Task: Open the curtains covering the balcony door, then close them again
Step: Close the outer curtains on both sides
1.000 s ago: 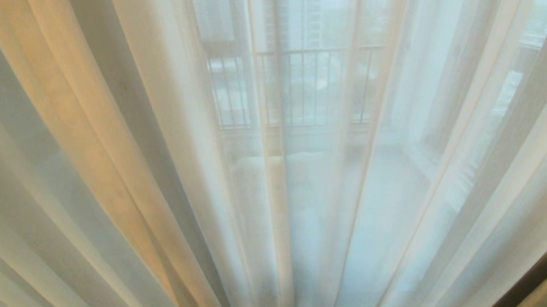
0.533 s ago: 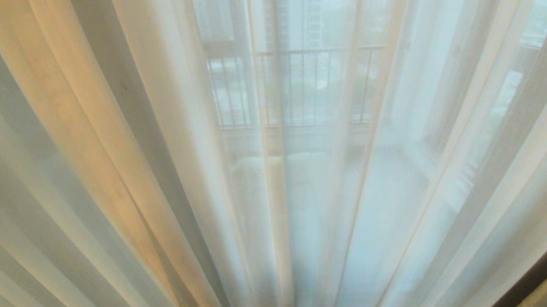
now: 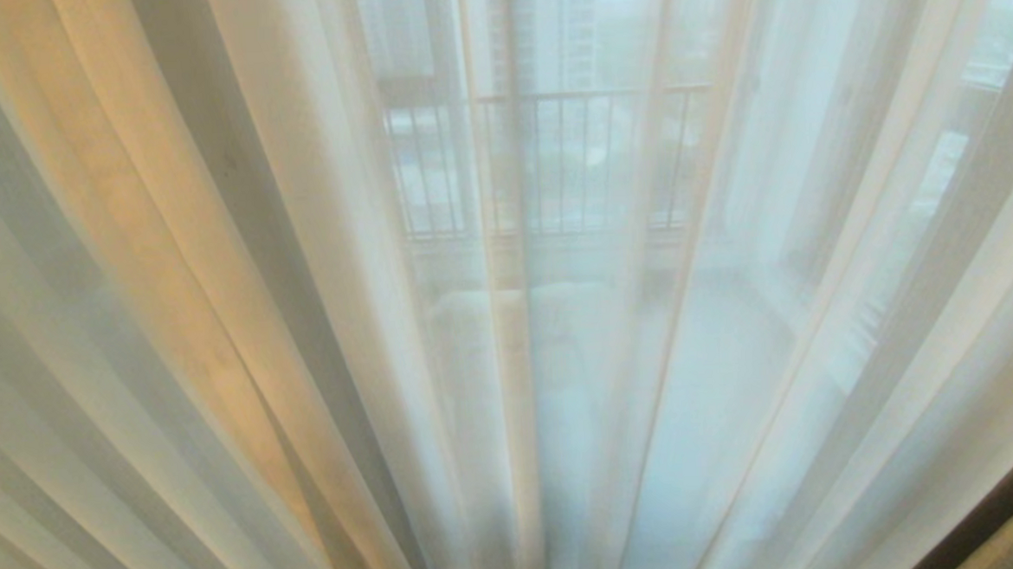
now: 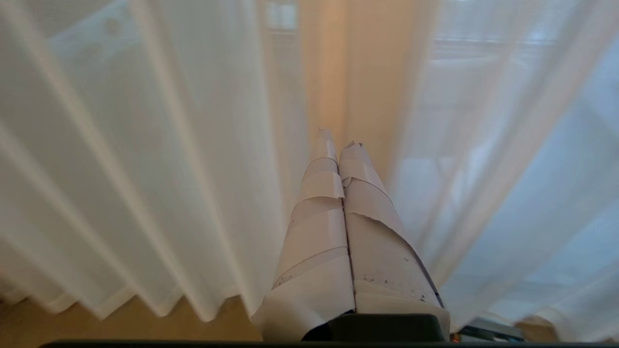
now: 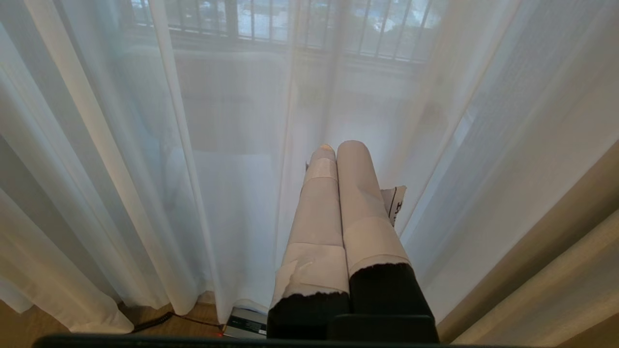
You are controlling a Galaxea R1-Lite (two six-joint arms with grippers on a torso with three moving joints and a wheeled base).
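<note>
The curtains [image 3: 214,334] hang drawn. Left pincer [image 4: 338,140] and right pincer [image 5: 338,147], both pressed together and empty, face the pleats (at twelve o'clock); parting comes next.

Floor-length cream-white sheer fabric curtains [image 3: 213,317] hang drawn shut across the whole head view, in long vertical pleats. Folds at the left are denser and tinged warm beige; the middle is thinnest. Hems reach down to the wooden floor in both wrist views.

The tall glass balcony door [image 3: 501,172] shows only dimly through the sheer weave, with one vertical frame member near centre. Whether it stands open cannot be told.
</note>
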